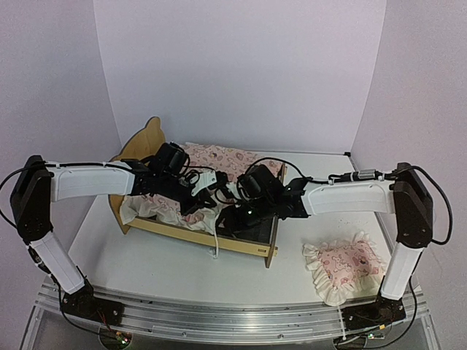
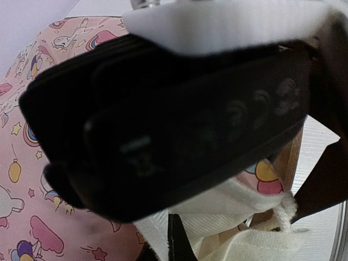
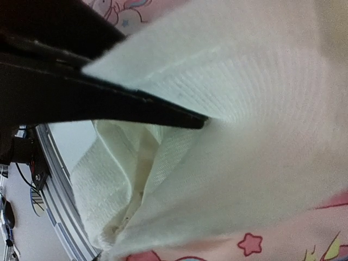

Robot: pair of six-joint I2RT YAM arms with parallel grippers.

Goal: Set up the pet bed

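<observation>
Cushion [image 1: 219,156] lies bunched in the pet bed [image 1: 211,240]; pillow [image 1: 344,264] waits lower right. Left pincer [image 1: 209,192] is closed tight; right pincer [image 1: 229,218]: opening unclear.

Pale lilac-white walls [image 1: 241,65] curve round behind the right claw [image 1: 232,216], all softly and evenly lit. White table [image 1: 146,255] under it, metal rail [image 1: 219,317] along the near edge.

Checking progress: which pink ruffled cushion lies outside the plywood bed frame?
The small pink ruffled pillow on the white table; the larger printed mattress cushion is inside the plywood frame.
</observation>
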